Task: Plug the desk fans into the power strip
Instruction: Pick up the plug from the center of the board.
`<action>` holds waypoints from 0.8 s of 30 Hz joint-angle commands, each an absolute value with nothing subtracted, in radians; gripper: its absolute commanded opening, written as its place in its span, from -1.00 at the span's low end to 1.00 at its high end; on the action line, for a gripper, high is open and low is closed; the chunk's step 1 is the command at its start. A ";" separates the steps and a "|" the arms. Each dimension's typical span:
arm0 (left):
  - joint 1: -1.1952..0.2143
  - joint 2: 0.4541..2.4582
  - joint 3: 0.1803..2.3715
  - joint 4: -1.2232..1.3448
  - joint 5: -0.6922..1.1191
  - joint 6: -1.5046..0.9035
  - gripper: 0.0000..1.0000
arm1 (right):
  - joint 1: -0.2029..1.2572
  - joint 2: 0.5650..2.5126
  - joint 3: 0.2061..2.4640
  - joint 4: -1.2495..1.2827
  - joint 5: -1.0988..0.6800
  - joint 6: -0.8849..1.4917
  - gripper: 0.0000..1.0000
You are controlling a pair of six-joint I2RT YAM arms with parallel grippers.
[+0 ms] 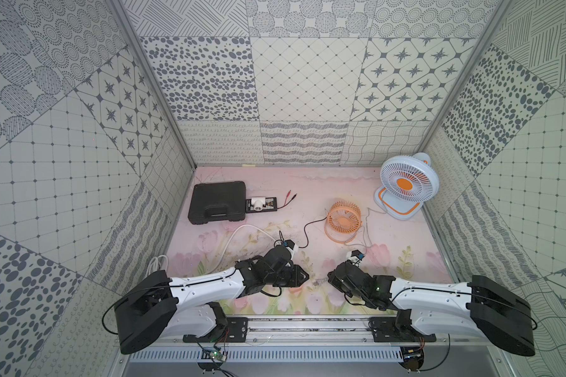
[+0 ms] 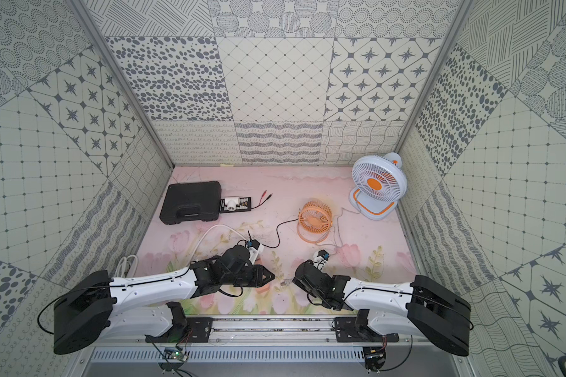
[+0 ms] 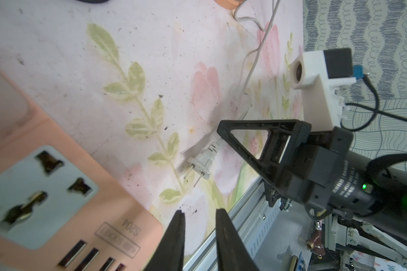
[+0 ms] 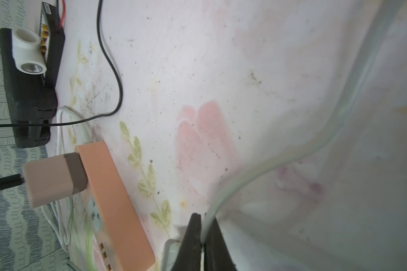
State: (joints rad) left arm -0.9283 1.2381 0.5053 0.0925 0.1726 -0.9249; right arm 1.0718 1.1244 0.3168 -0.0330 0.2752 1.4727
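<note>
The desk fan [image 1: 406, 182] [image 2: 378, 184], white with an orange hub, stands at the back right. Its thin white cord [image 4: 334, 122] runs forward to a two-pin plug [image 3: 201, 162] [image 1: 317, 282] low over the mat. My right gripper [image 4: 201, 217] [image 3: 223, 127] is shut on that cord just behind the plug. The peach-orange power strip [image 3: 45, 187] [image 4: 113, 199] lies left of the plug, mostly hidden under my left arm in both top views. My left gripper [image 3: 199, 212] [image 1: 307, 276] sits beside the strip's end, open a little and holding nothing.
A pink adapter [image 4: 54, 180] with a black cable is plugged into the strip. A small orange fan [image 1: 343, 218] lies mid-table. A black case [image 1: 218, 202] and a tray with a white pipe fitting [image 1: 260, 205] sit back left. The metal rail [image 1: 307, 323] marks the front edge.
</note>
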 commanded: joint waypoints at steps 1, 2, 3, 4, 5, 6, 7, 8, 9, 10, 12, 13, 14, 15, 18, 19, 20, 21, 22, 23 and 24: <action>-0.932 1.240 0.514 0.160 0.217 -0.898 -0.32 | 1.070 1.035 0.332 -0.076 0.292 1.413 -1.00; -0.933 1.239 0.517 0.167 0.221 -0.902 -0.30 | 1.071 1.008 0.340 -0.093 0.291 1.382 -1.00; -0.932 1.239 0.519 0.176 0.231 -0.906 -0.26 | 1.076 0.979 0.345 -0.109 0.294 1.349 -1.00; -0.933 1.239 0.522 0.190 0.243 -0.912 -0.22 | 1.079 0.949 0.346 -0.114 0.296 1.321 -1.00; -0.933 1.240 0.524 0.204 0.254 -0.920 -0.18 | 1.081 0.916 0.344 -0.119 0.295 1.301 -1.00; -0.932 1.241 0.526 0.221 0.267 -0.928 -0.14 | 1.081 0.885 0.343 -0.125 0.293 1.285 -1.00; -0.932 1.242 0.528 0.237 0.276 -0.939 -0.10 | 1.081 0.858 0.342 -0.128 0.290 1.269 -1.00; -0.933 1.245 0.528 0.258 0.287 -0.950 -0.06 | 1.082 0.827 0.341 -0.132 0.286 1.251 -1.00; -0.932 1.246 0.528 0.278 0.299 -0.959 -0.02 | 1.082 0.800 0.343 -0.138 0.283 1.239 -1.00; -0.933 1.249 0.527 0.305 0.316 -0.969 0.03 | 1.082 0.768 0.346 -0.144 0.278 1.220 -1.00; -0.933 1.259 0.530 0.331 0.336 -0.977 0.11 | 1.081 0.734 0.364 -0.169 0.267 1.185 -1.00; -0.932 1.264 0.533 0.336 0.341 -0.977 0.14 | 1.081 0.721 0.378 -0.179 0.260 1.168 -1.00; -0.933 1.271 0.536 0.341 0.344 -0.980 0.15 | 1.081 0.717 0.393 -0.192 0.251 1.153 -1.00; -0.934 1.278 0.539 0.347 0.349 -0.984 0.16 | 1.081 0.716 0.406 -0.202 0.242 1.141 -1.00; -0.933 1.296 0.536 0.396 0.383 -0.996 0.16 | 1.082 0.718 0.430 -0.210 0.220 1.119 -1.00; -0.935 1.298 0.533 0.415 0.389 -1.000 0.16 | 1.082 0.717 0.432 -0.210 0.218 1.119 -1.00; -0.935 1.298 0.526 0.438 0.394 -1.008 0.17 | 1.082 0.715 0.433 -0.210 0.218 1.120 -1.00; -0.936 1.298 0.519 0.456 0.396 -1.012 0.18 | 1.082 0.712 0.435 -0.210 0.219 1.123 -1.00; -0.937 1.297 0.516 0.463 0.398 -1.012 0.19 | 1.082 0.711 0.438 -0.210 0.220 1.124 -1.00; -0.939 1.297 0.516 0.463 0.398 -1.012 0.19 | 1.083 0.710 0.441 -0.211 0.219 1.123 -1.00; -0.939 1.298 0.515 0.461 0.398 -1.011 0.20 | 1.082 0.711 0.447 -0.213 0.218 1.122 -1.00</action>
State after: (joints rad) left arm -0.9325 1.2915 0.5205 0.3309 0.3294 -0.9924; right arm 1.0779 0.7258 0.4133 -0.2111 0.2276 1.1519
